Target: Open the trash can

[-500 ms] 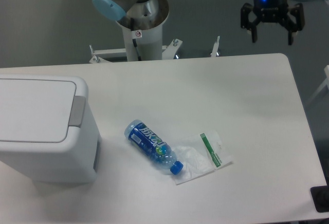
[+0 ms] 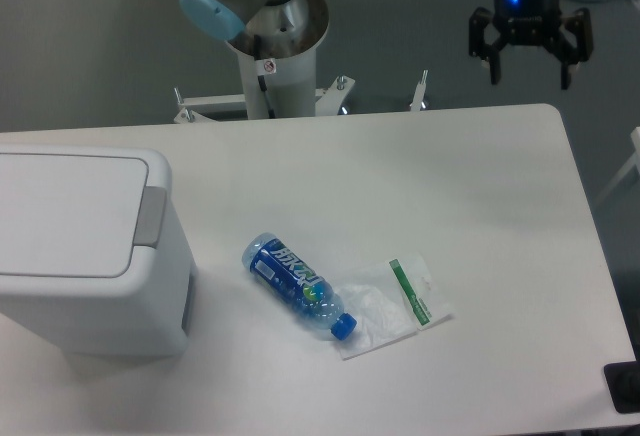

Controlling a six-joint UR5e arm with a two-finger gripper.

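The trash can [image 2: 85, 256] is a large boxy white bin at the left edge of the table. Its flat white lid [image 2: 65, 214] lies shut, with a grey latch tab [image 2: 150, 218] on its right side. My gripper [image 2: 531, 80] hangs high at the top right, above the table's far right corner and far from the bin. Its two black fingers are spread apart and hold nothing.
A blue plastic bottle [image 2: 297, 286] lies on its side mid-table, its cap on a clear plastic bag [image 2: 395, 306] with a green strip. The arm's base column [image 2: 270, 46] stands behind the table's far edge. A dark object [image 2: 625, 388] sits at the bottom right corner.
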